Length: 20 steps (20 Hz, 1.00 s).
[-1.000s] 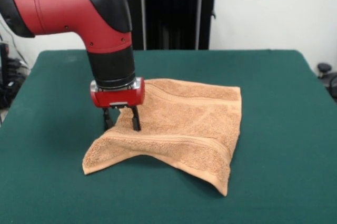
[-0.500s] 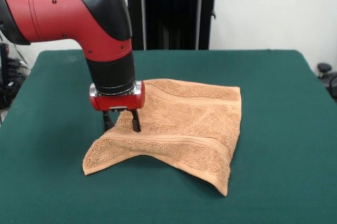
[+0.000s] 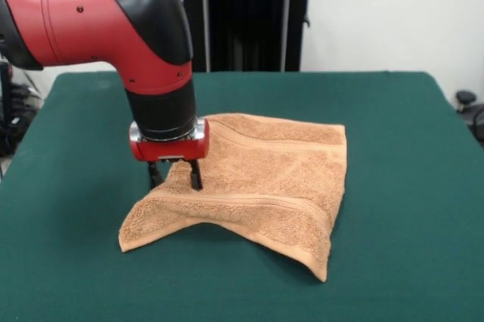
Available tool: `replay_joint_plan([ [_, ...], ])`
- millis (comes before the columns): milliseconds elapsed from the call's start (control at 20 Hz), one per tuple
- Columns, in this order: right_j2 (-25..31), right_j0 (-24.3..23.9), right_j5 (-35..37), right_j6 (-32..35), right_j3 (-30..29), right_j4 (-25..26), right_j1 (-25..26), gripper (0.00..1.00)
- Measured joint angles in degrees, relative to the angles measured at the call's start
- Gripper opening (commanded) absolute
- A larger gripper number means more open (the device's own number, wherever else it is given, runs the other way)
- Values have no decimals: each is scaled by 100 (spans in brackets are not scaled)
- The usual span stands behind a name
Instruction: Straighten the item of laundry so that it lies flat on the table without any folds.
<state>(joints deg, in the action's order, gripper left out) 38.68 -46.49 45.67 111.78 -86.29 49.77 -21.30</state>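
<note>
Green table [image 3: 393, 186] bears the rumpled towel [image 3: 272, 186], bands running left-right; the hand [image 3: 175, 177] spread, straddling its left edge.

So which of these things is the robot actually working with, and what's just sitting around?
Part of the job:
- the orange-tan towel, still rumpled and not flat
- the green table it lies on
- the gripper, open, at the towel's edge

Just there:
- the black stand behind the table
- the dark gear off the table's side
</note>
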Motion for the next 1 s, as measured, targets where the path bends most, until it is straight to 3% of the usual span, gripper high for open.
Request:
replay_joint_plan([
  [350, -202, 177, -266, -2, -135, 107, -188, 100],
  [650, -618, 306, -743, -4, -611, 188, -736, 100],
  [1000, -985, 416, -800, -4, -932, 186, -1195, 100],
])
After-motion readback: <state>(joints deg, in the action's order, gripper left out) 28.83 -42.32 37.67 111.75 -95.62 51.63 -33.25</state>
